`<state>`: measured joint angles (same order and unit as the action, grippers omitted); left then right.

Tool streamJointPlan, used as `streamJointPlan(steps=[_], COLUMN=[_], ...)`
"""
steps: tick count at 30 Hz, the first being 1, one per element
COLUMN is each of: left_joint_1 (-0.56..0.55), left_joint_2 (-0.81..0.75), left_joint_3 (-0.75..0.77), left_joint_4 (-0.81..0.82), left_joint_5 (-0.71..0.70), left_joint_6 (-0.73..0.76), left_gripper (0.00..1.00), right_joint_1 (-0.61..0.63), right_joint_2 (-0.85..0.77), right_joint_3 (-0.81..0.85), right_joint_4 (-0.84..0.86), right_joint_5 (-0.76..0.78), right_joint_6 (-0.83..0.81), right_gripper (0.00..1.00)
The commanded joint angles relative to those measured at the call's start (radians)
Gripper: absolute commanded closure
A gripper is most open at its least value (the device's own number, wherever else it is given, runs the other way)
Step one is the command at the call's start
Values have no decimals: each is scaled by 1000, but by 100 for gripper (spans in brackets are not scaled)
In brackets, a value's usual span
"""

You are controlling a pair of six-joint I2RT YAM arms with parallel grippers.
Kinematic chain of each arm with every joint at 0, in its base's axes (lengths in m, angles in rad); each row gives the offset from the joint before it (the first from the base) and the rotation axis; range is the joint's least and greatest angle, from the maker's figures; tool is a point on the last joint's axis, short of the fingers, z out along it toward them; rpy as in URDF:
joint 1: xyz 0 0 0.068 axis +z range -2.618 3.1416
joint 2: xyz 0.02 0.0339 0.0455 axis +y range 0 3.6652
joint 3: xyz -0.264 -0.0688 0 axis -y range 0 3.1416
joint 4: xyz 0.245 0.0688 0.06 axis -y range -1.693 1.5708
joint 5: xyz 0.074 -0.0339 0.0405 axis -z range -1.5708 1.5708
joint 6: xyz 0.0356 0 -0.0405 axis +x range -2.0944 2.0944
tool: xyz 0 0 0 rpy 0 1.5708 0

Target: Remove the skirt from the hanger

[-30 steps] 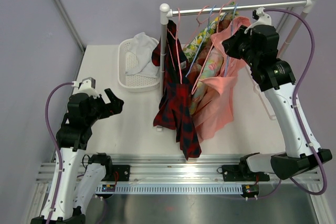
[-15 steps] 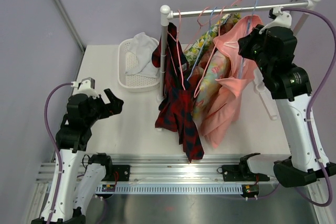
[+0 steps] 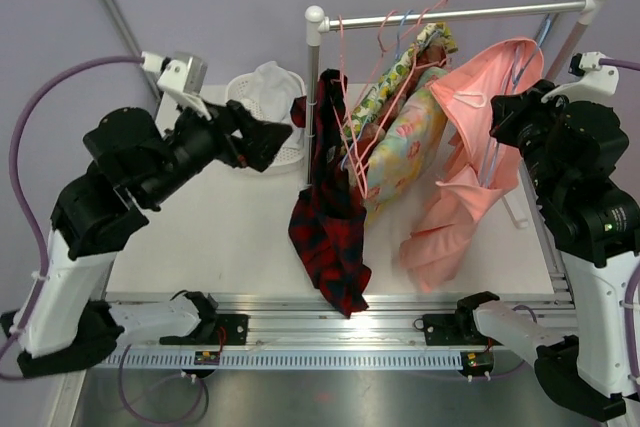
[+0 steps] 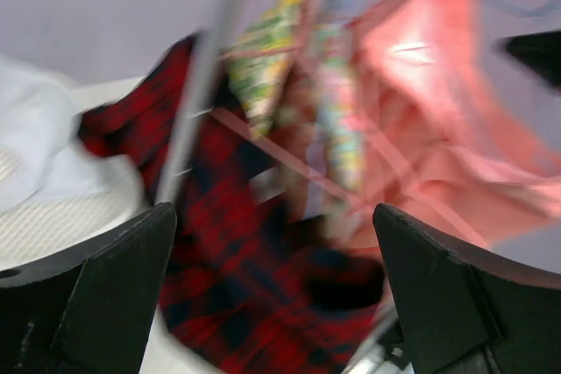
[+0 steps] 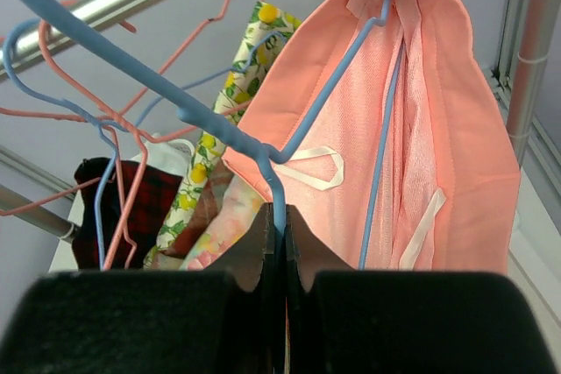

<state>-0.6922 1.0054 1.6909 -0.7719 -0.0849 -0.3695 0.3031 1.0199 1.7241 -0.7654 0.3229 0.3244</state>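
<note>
Swinging right, your right gripper (image 5: pixel 279 216), pinched on the blue hanger (image 5: pixel 219 127), has pulled the pink skirt (image 3: pixel 478 107) off the rail (image 3: pixel 480 12), and your left gripper (image 3: pixel 268 139) rises, fingers spread, ready to strip it.

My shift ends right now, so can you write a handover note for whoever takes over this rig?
Right gripper: shut on the blue hanger, held right of the other clothes and apparently off the rail.
Left gripper: open, empty, raised toward the rack; its wrist view is blurred.
Pink skirt: on the blue hanger, dangling above the table.
Done: hanger gripped.
Left: bring the left gripper to the skirt and pull it off the hanger.
</note>
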Motion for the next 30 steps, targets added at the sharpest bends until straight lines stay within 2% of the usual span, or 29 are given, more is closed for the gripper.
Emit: streamJointPlan(steps=[1,2,5,11,15,19,24,26,27,28,29,30], left_joint_1=[-266,-377,-550,-734,-782,-806,-811,-810,-810,-811,-811,-811], left_joint_2=[227,272,418,571,671,781,822,828,826,822,816,806], left_joint_3=[257,295,355,219,200,250,222,185,170,136,115,92], left_joint_4=[-98,-107,-77,153,272,270,367,423,442,456,485,497], left_joint_5=[-278,-304,-383,-326,-280,-312,-291,-302,-314,-328,-346,-352], left_joint_6=[61,79,90,50,27,29,30,30,30,24,20,18], left_gripper=[1,1,1,1,1,1,1,11,21,48,63,84], right_joint_1=[5,5,5,7,5,5,7,5,7,7,7,5], right_joint_2=[-23,-26,-41,-58,-64,-73,-80,-81,-83,-81,-75,-72], right_joint_3=[-24,-31,-38,-18,2,17,40,55,63,84,97,109], right_joint_4=[61,57,48,21,-6,-20,-48,-52,-61,-67,-78,-86], right_joint_5=[18,10,8,13,7,2,1,10,15,22,25,28], right_joint_6=[27,28,27,18,25,34,35,33,33,33,33,30], right_gripper=[100,100,100,100,100,100,100,100,100,100,100,100])
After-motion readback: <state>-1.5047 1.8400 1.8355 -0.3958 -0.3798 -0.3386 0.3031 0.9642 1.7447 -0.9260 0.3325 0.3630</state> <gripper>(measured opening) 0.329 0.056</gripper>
